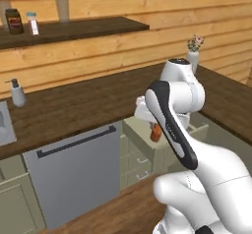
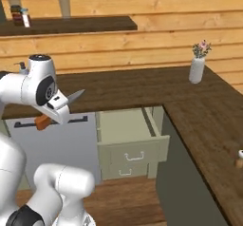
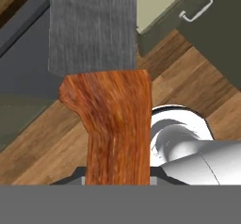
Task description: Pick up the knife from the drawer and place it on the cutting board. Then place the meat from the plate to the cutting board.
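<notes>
My gripper (image 2: 58,108) is shut on the knife and holds it in the air, left of the open drawer (image 2: 127,127) and in front of the dishwasher. The silver-grey blade (image 2: 76,96) points up and to the right. The orange-red handle (image 2: 42,122) sticks out low on the other side. From the left base view, the handle (image 1: 156,132) hangs just above the drawer (image 1: 142,142), and my own arm covers most of the hand. In the hand view, the handle (image 3: 117,129) and blade (image 3: 92,25) loom large. The cutting board and the meat are out of view.
The grey dishwasher front (image 1: 74,171) with its dark bar handle stands left of the drawer. An L-shaped dark wooden counter (image 2: 199,111) carries a white vase (image 2: 197,68) in the corner and a soap dispenser (image 1: 17,93). A small pale object (image 2: 239,156) is cut off at the right edge.
</notes>
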Available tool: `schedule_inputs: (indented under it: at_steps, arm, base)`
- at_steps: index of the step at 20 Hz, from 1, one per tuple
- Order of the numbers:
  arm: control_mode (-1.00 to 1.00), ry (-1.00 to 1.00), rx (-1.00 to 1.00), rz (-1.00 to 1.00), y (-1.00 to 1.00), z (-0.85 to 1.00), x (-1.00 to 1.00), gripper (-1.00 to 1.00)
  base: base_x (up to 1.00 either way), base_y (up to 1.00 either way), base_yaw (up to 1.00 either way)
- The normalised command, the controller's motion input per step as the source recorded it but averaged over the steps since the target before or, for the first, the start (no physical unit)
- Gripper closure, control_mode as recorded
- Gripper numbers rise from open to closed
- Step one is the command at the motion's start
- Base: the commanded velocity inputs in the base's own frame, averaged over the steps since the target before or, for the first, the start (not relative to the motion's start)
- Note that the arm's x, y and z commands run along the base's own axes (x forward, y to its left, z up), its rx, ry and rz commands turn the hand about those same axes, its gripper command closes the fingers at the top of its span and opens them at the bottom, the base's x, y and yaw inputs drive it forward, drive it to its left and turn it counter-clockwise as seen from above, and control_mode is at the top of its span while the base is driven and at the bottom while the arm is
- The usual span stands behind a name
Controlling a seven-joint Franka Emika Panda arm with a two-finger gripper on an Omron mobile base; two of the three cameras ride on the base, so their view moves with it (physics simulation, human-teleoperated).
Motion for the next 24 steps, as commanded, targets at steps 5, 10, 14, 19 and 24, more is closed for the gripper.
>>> schedule_inputs:
  at_steps: [5,10,14,19,24]
  arm:
    - [1.0,0.0,0.0,0.0,0.0,0.0,0.0,1.0]
    - [1.0,0.0,0.0,0.0,0.0,0.0,0.0,1.0]
    - [1.0,0.0,0.0,0.0,0.0,0.0,0.0,1.0]
    - [1.0,0.0,0.0,0.0,0.0,0.0,0.0,1.0]
    - [1.0,0.0,0.0,0.0,0.0,0.0,0.0,1.0]
  base:
    - [0.0,0.14,-0.48]
    - [-0.13,0.13,-0.58]
    - [0.0,0.06,-0.67]
    - [-0.03,0.1,-0.63]
    - [-0.01,0.02,-0.54]
